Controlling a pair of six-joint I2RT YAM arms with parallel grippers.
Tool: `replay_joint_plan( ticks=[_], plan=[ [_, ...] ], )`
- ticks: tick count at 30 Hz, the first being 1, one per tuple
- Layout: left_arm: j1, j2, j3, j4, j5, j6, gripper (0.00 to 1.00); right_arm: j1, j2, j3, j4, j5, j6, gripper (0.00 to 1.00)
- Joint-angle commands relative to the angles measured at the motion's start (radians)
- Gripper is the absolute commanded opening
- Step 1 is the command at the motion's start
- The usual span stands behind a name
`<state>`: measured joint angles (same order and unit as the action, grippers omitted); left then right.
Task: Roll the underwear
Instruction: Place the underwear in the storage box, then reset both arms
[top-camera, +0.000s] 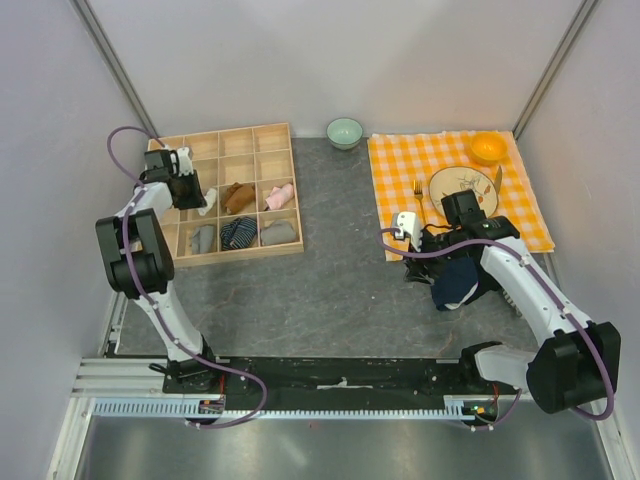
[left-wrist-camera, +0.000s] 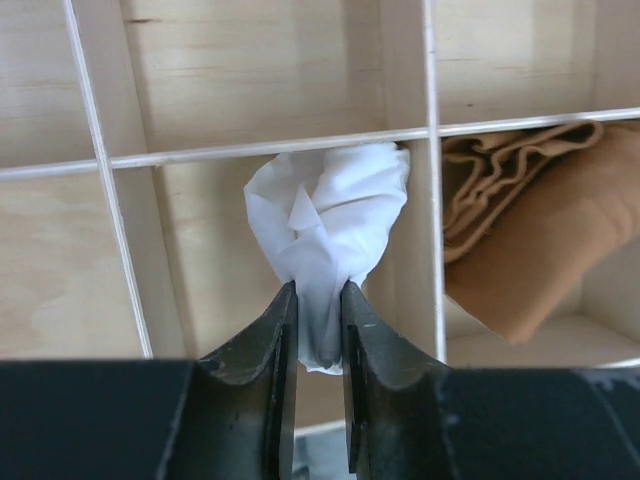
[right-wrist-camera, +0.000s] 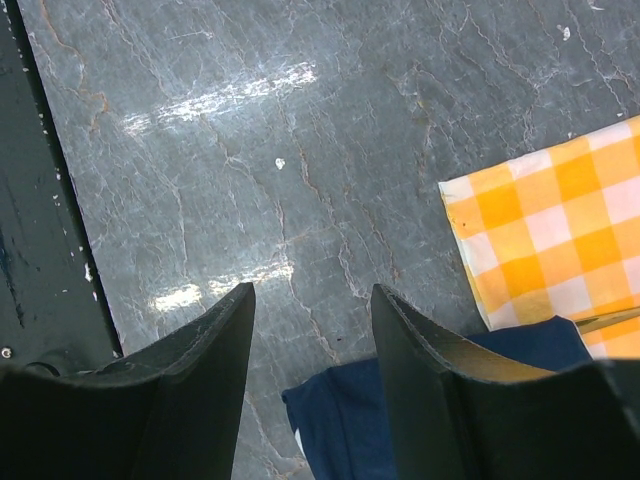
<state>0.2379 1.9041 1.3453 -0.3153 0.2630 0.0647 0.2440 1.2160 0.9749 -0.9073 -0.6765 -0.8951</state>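
Observation:
My left gripper (top-camera: 197, 197) is over the wooden divider tray (top-camera: 225, 255) and is shut on the cream-white underwear (top-camera: 208, 203). In the left wrist view the fingers pinch the bunched white cloth (left-wrist-camera: 325, 215) at its lower end, gripper (left-wrist-camera: 318, 287) above a tray cell. The rust-brown underwear (top-camera: 238, 196) lies folded in the cell to the right and shows in the left wrist view (left-wrist-camera: 540, 240). My right gripper (top-camera: 420, 262) is open and empty above the grey table, jaws wide apart (right-wrist-camera: 312, 295), with a navy-blue cloth (right-wrist-camera: 350, 420) just under and behind the fingertips.
The tray also holds a pink roll (top-camera: 280, 195), two grey rolls (top-camera: 203, 238) and a dark striped sock bundle (top-camera: 238, 233). A green bowl (top-camera: 345, 131) stands behind. The orange-and-white checked cloth (top-camera: 400, 165) carries a plate (top-camera: 455, 180), fork (top-camera: 417, 190) and orange bowl (top-camera: 488, 148).

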Motion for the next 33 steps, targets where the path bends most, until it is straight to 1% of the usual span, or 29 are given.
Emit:
replay_joint_plan(
  ticks=[1, 2, 5, 6, 8, 9, 12, 14, 15, 17, 23, 24, 26, 28, 29, 30, 31, 32, 33],
  plan=[
    [0.014, 0.085, 0.092, -0.082, -0.042, 0.053, 0.24, -0.006, 0.005, -0.004, -0.002, -0.015, -0.013, 0.57],
    [0.017, 0.095, 0.106, -0.09, -0.044, 0.052, 0.25, -0.005, 0.007, -0.004, -0.004, -0.015, -0.015, 0.57],
    [0.02, 0.125, 0.13, -0.12, -0.062, 0.043, 0.33, -0.006, 0.007, -0.004, -0.004, -0.014, -0.015, 0.57],
    [0.02, 0.128, 0.136, -0.129, -0.08, 0.032, 0.39, -0.005, 0.007, -0.005, -0.005, -0.014, -0.015, 0.57],
    [0.023, 0.124, 0.143, -0.139, -0.094, 0.021, 0.48, -0.006, 0.007, -0.004, -0.005, -0.014, -0.016, 0.57],
    [0.024, 0.118, 0.144, -0.143, -0.119, 0.009, 0.57, -0.005, 0.007, -0.004, -0.007, -0.014, -0.018, 0.57],
    [0.026, 0.075, 0.146, -0.148, -0.142, -0.011, 0.72, -0.006, 0.007, -0.004, -0.008, -0.017, -0.021, 0.57],
    [0.031, 0.043, 0.143, -0.148, -0.142, -0.025, 0.75, -0.005, 0.007, -0.004, -0.011, -0.017, -0.024, 0.57],
    [0.034, 0.001, 0.141, -0.146, -0.137, -0.035, 0.77, -0.005, 0.007, -0.004, -0.012, -0.017, -0.025, 0.57],
    [0.037, -0.043, 0.134, -0.145, -0.124, -0.048, 0.77, -0.006, 0.007, -0.005, -0.013, -0.017, -0.025, 0.58],
    [0.037, -0.227, 0.078, -0.117, -0.024, -0.115, 0.78, -0.006, 0.004, -0.004, -0.013, -0.015, -0.024, 0.57],
    [0.037, -0.259, 0.063, -0.114, 0.013, -0.124, 0.78, -0.006, 0.002, -0.004, -0.01, -0.012, -0.022, 0.58],
    [0.037, -0.362, 0.003, -0.088, 0.059, -0.158, 0.78, -0.011, -0.003, -0.001, -0.004, -0.003, -0.012, 0.57],
    [0.034, -0.439, -0.072, -0.062, 0.131, -0.187, 0.84, -0.018, -0.01, 0.001, 0.018, 0.006, 0.007, 0.57],
    [0.031, -0.529, -0.095, -0.048, 0.152, -0.21, 0.91, -0.021, -0.027, 0.002, 0.033, 0.029, 0.037, 0.57],
    [0.025, -0.571, -0.118, -0.042, 0.185, -0.221, 0.92, -0.029, -0.039, 0.001, 0.071, 0.046, 0.056, 0.57],
    [-0.001, -0.621, -0.158, -0.042, 0.196, -0.229, 0.92, -0.035, -0.056, -0.001, 0.094, 0.067, 0.079, 0.58],
    [-0.03, -0.707, -0.17, -0.066, 0.199, -0.221, 0.93, -0.043, -0.09, 0.001, 0.123, 0.107, 0.106, 0.58],
    [-0.067, -0.753, -0.179, -0.086, 0.167, -0.206, 0.93, -0.058, -0.107, 0.001, 0.181, 0.133, 0.161, 0.59]
  ],
)
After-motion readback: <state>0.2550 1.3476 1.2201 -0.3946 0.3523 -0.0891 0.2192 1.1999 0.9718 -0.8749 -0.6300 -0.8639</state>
